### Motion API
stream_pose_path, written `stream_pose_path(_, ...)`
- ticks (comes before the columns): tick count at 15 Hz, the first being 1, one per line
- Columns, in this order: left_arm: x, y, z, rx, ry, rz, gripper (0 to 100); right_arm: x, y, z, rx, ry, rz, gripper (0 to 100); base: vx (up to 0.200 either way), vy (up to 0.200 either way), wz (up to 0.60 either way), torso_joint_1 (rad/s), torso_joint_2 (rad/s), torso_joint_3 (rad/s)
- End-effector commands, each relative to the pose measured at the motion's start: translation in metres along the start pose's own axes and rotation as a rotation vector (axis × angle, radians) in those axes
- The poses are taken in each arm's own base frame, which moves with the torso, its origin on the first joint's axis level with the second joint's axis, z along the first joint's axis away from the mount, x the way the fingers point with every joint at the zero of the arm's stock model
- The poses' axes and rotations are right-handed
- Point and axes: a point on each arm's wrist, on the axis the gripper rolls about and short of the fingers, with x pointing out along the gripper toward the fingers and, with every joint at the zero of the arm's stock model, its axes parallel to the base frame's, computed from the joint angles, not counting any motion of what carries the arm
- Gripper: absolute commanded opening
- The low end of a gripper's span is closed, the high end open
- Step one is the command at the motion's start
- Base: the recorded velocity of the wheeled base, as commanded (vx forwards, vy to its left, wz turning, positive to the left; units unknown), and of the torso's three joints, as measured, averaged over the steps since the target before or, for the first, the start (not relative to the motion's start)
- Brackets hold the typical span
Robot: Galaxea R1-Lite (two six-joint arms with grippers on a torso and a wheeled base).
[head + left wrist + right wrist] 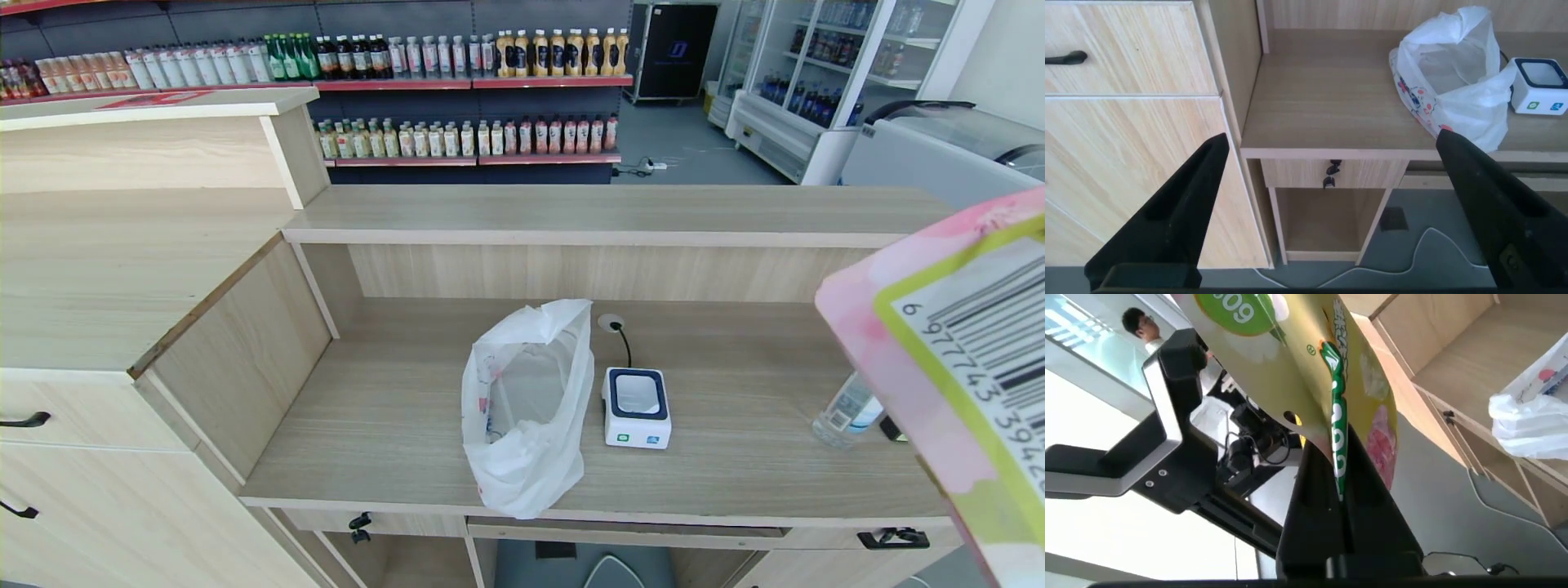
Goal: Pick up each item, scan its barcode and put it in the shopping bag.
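You have the pink-and-green packet (pixel 1360 384) pinched edge-on between the right gripper's (pixel 1337 502) dark fingers (pixel 1308 514). Its green seam runs down into the gap between them, and most of the packet stands out beyond the tips. In the head view the packet (pixel 963 367) sits at the right edge of the frame, barcode towards the camera, held above the tabletop (pixel 735 465). At centre frame the white shopping bag (pixel 526 400) stands open-mouthed, with the scanner (pixel 637 406) just beside it on the right. A clear bottle (pixel 845 412) shows further right, partly hidden by the packet. Your left gripper (pixel 1331 143) holds nothing; its fingers (pixel 1176 212) are spread wide in front of the tabletop's edge.
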Motion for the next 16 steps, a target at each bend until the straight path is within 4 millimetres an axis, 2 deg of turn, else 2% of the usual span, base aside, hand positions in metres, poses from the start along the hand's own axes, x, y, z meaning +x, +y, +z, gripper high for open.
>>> stream_pose_path(1,0.0,0.0,0.0,0.0,0.001,0.0,100,0.001,-0.006,0.003,0.013,0.002,0.001,0,0.0,0.0,0.0,0.0,0.0,0.0)
stream_pose_path(3,0.0,0.0,0.0,0.0,0.001,0.0,100,0.002,-0.019,0.008,-0.025,-0.009,-0.028,0,0.0,0.0,0.0,0.0,0.0,0.0)
stream_pose_path(7,0.0,0.0,0.0,0.0,0.001,0.0,100,0.005,-0.078,0.01,-0.184,-0.062,-0.184,0,0.0,0.0,0.0,0.0,0.0,0.0)
stream_pose_path(9,0.0,0.0,0.0,0.0,0.001,0.0,100,0.006,-0.091,0.007,-0.229,-0.092,-0.249,0,0.0,0.0,0.0,0.0,0.0,0.0)
stream_pose_path(10,0.0,0.0,0.0,0.0,0.001,0.0,100,0.006,-0.111,0.003,-0.277,-0.156,-0.392,0,0.0,0.0,0.0,0.0,0.0,0.0)
stream_pose_path(11,0.0,0.0,0.0,0.0,0.001,0.0,100,0.005,-0.122,0.001,-0.279,-0.186,-0.469,0,0.0,0.0,0.0,0.0,0.0,0.0)
stream_pose_path(14,0.0,0.0,0.0,0.0,0.001,0.0,100,0.001,-0.145,-0.008,-0.278,-0.238,-0.73,0,0.0,0.0,0.0,0.0,0.0,0.0)
stream_pose_path(16,0.0,0.0,0.0,0.0,0.001,0.0,100,-0.001,-0.151,-0.013,-0.335,-0.206,-0.806,0,0.0,0.0,0.0,0.0,0.0,0.0)
